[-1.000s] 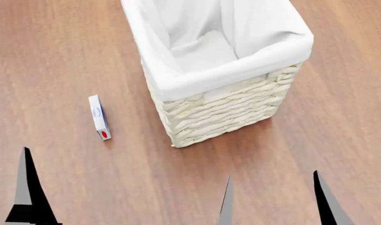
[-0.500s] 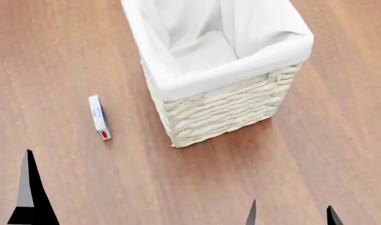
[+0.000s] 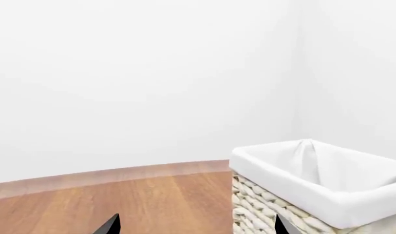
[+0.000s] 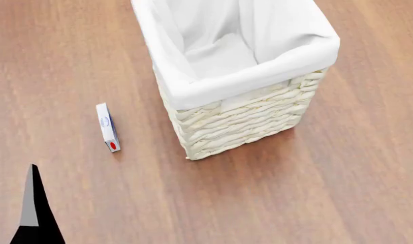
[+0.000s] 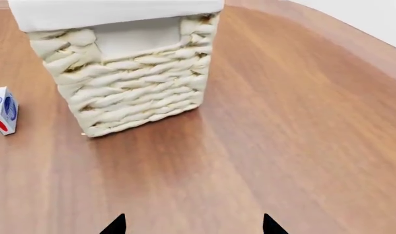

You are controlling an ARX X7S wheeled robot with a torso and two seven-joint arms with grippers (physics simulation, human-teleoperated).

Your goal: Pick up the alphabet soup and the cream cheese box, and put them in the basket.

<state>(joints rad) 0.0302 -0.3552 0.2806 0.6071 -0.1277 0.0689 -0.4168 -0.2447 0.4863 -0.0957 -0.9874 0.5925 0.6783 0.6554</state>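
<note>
The cream cheese box lies on the wooden floor left of the basket; it is white with blue print and a red spot at its near end. It also shows in the right wrist view, beside the basket. The alphabet soup is out of view. My left gripper is open and empty, raised above the floor, short of the basket and to its left; one of its fingers shows at the head view's lower left. My right gripper is open and empty above bare floor, short of the basket.
The wooden floor spreads all round the basket. A white wall rises behind the floor in the left wrist view. The basket's white cloth lining holds nothing that I can see.
My right gripper's fingers have dropped back out of the head view's lower edge. The left finger has sunk slightly. The box and basket have not moved.
</note>
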